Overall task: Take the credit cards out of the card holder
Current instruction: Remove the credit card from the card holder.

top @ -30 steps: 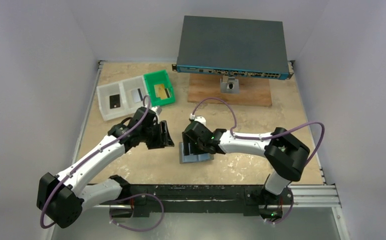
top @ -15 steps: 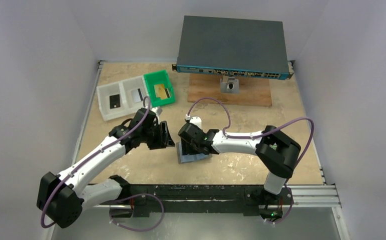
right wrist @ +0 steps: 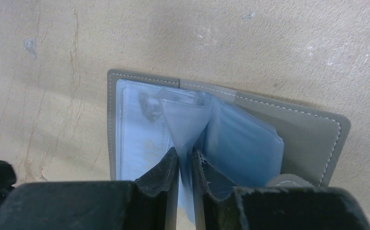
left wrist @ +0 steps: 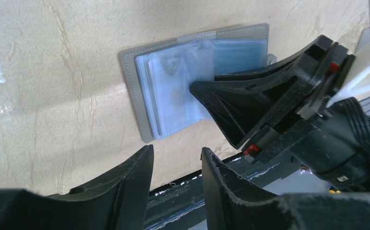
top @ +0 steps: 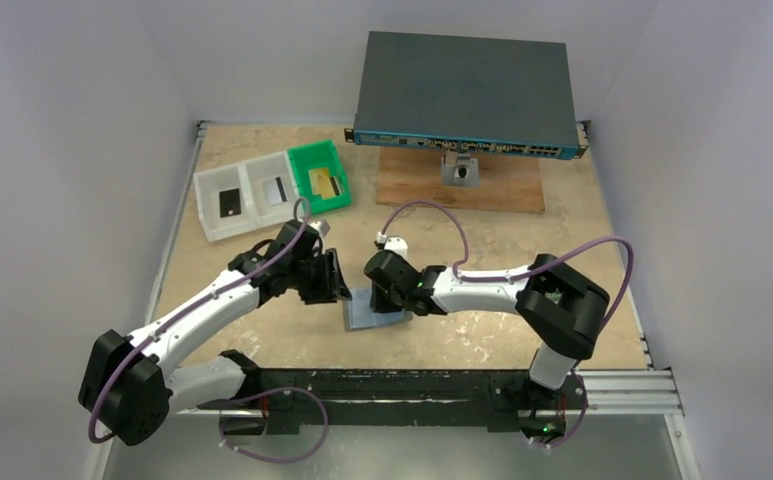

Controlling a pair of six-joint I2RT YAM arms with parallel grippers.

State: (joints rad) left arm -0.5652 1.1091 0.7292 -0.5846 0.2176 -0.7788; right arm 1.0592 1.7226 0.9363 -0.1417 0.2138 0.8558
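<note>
Grey stitched fabric and bluish clear plastic lie spread flat under the right gripper (right wrist: 185, 160): the small dark grey folding card holder (right wrist: 312, 129) is open on the tan table (top: 262, 335). The gripper's jaws are pressed together on one upstanding clear pocket (right wrist: 185, 124) near the spine. Just beside it the left gripper (left wrist: 175, 155) hovers with jaws partly spread, holding nothing. Well beyond that gripper three cards already sit out: a thin black credit card (top: 230, 203) and a silver-grey striped card (top: 276, 189) in the white trays (top: 202, 190), and a gold card (top: 324, 181) in the green tray (top: 307, 150). Whether any card remains in the pockets I cannot tell. I judge the task mostly done. The large dark grey box with ports (top: 462, 90) stands far off; only the two crowded grippers hinder each other.
</note>
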